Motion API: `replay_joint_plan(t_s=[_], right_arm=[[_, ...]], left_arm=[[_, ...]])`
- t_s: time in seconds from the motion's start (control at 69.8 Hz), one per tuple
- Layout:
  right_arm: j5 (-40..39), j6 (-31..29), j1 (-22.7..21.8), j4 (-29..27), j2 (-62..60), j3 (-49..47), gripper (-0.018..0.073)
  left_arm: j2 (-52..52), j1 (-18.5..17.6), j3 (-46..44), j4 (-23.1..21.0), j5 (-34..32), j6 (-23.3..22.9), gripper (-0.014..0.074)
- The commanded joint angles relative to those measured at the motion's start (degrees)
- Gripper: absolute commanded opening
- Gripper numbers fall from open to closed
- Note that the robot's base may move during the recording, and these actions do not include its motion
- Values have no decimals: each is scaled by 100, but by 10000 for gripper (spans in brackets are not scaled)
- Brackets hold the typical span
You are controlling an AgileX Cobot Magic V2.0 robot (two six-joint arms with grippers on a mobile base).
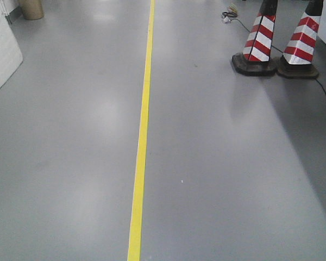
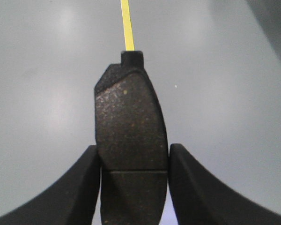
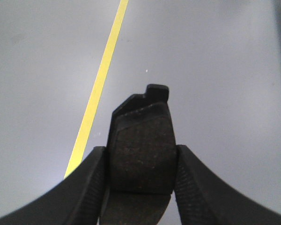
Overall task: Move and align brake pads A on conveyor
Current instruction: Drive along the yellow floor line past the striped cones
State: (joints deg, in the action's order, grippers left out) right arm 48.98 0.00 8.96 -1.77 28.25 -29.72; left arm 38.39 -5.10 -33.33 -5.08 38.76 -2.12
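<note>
Flat dark-grey curved brake pad (image 2: 129,122) gripped by left hand (image 2: 133,154); second dark-grey brake pad (image 3: 143,136) gripped by right hand (image 3: 140,154), above grey floor (image 3: 225,70).

text: none was legible | labels, brands, numbers: none could be read in any view | signs: none were readable

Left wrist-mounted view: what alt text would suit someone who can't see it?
A dark-grey brake pad is pinched between two black fingers, its small tab pointing up. Behind it lies smooth grey floor with a yellow line.
</note>
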Motion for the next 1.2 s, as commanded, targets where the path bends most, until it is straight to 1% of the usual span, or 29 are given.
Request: replay_joint_plan(t_s=[0.0, 1.189], right_arm=[[-404, 0, -13, 15, 6, -174, -2], [-403, 0, -13, 15, 6, -174, -2]], left_arm=[[-2, -20, -172, -67, -458, -52, -7], [-2, -20, -172, -67, -457, -52, -6]])
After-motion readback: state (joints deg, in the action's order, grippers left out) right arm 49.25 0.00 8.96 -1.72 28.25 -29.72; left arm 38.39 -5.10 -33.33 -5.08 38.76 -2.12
